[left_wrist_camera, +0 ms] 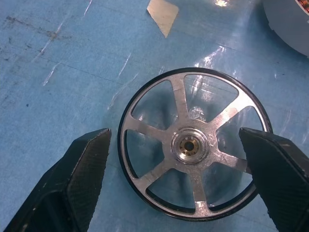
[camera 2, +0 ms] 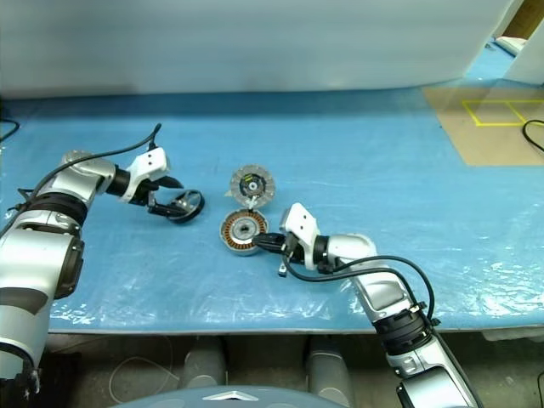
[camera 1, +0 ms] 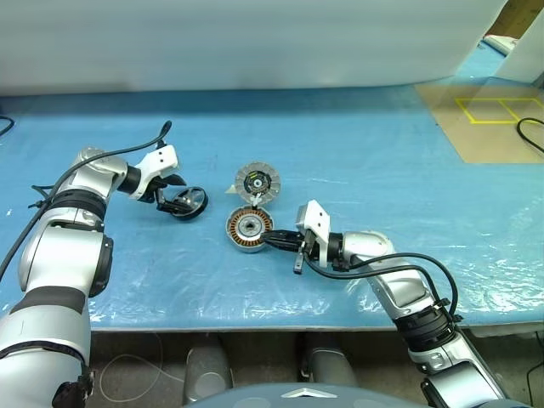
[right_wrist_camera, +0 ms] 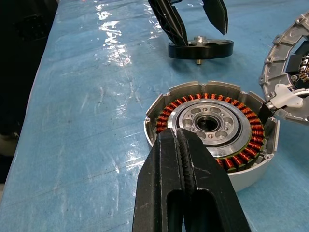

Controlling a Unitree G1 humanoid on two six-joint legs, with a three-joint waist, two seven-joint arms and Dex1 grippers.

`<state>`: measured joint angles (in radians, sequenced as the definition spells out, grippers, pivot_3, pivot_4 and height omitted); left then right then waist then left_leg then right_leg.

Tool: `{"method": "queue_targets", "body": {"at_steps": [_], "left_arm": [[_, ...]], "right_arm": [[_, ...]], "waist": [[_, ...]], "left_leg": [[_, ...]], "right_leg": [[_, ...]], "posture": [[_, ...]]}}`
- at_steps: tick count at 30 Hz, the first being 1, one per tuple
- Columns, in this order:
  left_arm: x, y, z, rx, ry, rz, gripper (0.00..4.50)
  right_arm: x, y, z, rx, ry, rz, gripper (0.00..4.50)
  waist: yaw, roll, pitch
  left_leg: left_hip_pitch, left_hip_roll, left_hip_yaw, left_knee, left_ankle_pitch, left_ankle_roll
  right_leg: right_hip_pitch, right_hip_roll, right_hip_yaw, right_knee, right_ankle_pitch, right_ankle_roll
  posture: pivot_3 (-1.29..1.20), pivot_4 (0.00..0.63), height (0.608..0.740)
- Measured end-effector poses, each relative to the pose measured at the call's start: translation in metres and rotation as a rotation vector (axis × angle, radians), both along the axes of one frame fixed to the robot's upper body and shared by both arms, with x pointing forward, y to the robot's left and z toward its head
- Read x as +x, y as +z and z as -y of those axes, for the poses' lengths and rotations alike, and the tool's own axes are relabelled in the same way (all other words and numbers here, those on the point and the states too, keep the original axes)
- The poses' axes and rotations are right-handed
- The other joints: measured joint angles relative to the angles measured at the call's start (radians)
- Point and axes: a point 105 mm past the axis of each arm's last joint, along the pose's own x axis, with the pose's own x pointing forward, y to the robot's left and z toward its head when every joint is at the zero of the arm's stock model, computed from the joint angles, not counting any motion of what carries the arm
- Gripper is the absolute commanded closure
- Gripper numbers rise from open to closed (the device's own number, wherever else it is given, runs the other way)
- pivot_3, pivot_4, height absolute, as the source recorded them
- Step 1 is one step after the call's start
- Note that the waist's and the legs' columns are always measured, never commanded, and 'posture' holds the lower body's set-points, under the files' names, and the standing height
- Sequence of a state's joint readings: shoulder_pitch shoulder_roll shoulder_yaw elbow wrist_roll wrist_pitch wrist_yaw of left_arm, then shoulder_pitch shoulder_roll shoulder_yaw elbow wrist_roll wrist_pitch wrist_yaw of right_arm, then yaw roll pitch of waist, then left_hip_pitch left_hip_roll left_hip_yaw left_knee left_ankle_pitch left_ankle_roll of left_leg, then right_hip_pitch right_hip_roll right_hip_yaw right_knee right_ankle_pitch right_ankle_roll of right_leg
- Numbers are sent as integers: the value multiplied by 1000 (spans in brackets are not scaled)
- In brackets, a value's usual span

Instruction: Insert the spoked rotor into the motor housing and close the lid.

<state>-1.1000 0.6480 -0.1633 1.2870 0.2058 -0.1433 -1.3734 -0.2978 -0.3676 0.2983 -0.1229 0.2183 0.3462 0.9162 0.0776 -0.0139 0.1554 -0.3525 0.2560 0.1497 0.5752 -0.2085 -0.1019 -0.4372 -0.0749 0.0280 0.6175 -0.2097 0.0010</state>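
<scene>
Looks light, rigid and slick: spoked rotor flat on blue table, nine o'clock of motor housing, between spread left gripper fingers, best pinched by central hub; right gripper closed empty.

A blue plastic sheet, wrinkled and glossy with glare, covers the table. Behind it hangs a pale white backdrop. At the far right lies a brown board marked with yellow tape squares (a black cable loops beside it).
</scene>
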Motion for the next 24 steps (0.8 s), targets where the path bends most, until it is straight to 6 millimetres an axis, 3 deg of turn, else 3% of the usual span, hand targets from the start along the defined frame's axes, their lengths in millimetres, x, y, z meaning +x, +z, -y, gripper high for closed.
{"method": "queue_targets", "body": {"at_steps": [1, 7, 24], "left_arm": [[0, 0, 0, -2, -1, -4, 0], [-1, 0, 0, -7, 1, -11, 1895], [-5, -2, -4, -4, 15, -70, 1895]], "right_arm": [[0, 0, 0, -1, 0, 2, 4483], [0, 0, 0, -4, 3, 7, 4500], [0, -2, -1, -16, 5, 9, 4500]], "waist": [[0, 0, 0], [0, 0, 0], [0, 0, 0]], "left_leg": [[0, 0, 0, 0, 0, 0], [0, 0, 0, 0, 0, 0], [0, 0, 0, -2, 0, 0]], "right_leg": [[0, 0, 0, 0, 0, 0], [0, 0, 0, 0, 0, 0], [0, 0, 0, -2, 0, 0]], "posture": [[0, 150, 740], [0, 150, 740], [0, 150, 740]]}}
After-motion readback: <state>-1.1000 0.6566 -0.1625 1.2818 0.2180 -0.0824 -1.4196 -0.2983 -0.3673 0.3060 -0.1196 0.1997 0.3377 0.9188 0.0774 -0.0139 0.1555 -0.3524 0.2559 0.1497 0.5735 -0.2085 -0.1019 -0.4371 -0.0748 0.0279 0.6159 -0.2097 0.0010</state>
